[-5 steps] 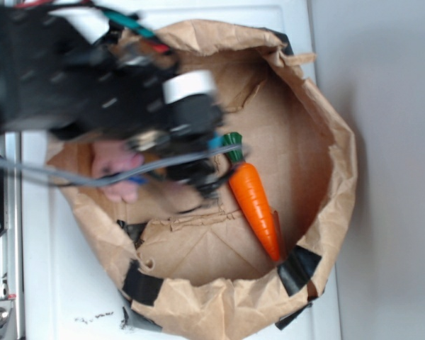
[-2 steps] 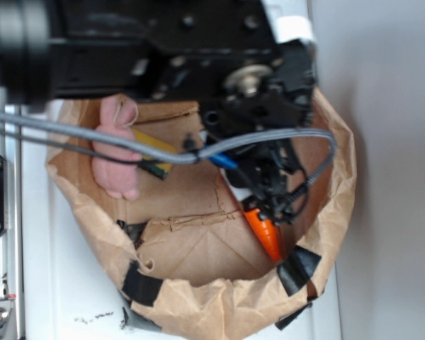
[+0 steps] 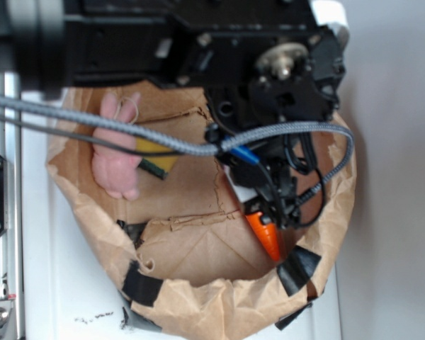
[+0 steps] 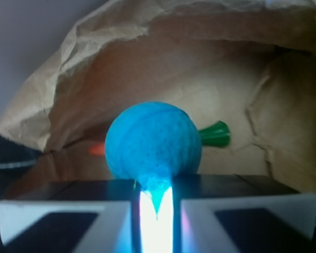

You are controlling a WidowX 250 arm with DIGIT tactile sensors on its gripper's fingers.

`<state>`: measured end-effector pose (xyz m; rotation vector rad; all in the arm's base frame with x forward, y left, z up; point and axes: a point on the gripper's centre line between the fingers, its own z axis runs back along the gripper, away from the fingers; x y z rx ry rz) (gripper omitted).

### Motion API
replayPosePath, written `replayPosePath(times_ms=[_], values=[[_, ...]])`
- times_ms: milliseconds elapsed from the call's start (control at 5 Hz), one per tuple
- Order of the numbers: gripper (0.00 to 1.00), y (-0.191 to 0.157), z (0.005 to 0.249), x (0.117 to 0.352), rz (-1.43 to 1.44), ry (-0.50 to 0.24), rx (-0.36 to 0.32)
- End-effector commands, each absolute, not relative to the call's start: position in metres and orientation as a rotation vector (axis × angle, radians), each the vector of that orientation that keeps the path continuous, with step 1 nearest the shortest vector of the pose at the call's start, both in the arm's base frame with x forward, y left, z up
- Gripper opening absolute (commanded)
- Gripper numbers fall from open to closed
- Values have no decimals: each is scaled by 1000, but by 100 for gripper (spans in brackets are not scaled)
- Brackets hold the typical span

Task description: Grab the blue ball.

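Inside the crumpled paper bag, the gripper has its jaws nearly together, pinching the lower edge of the blue ball. Behind the ball lies the toy carrot, green top showing.

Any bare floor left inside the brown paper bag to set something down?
Yes: the bare brown paper bag floor between the pink plush toy and the orange toy carrot, toward the taped near rim. Crowded on the carrot's side, where the gripper and its grey cable hang, with the teal-blue fuzzy ball.
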<state>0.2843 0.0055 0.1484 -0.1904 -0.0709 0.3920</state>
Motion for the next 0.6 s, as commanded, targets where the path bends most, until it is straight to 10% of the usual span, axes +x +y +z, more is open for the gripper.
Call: replayPosePath(times_ms=[0,400], values=[[0,17,210,256,365,-110,-88],[0,20,219,222,346,-222,-21]])
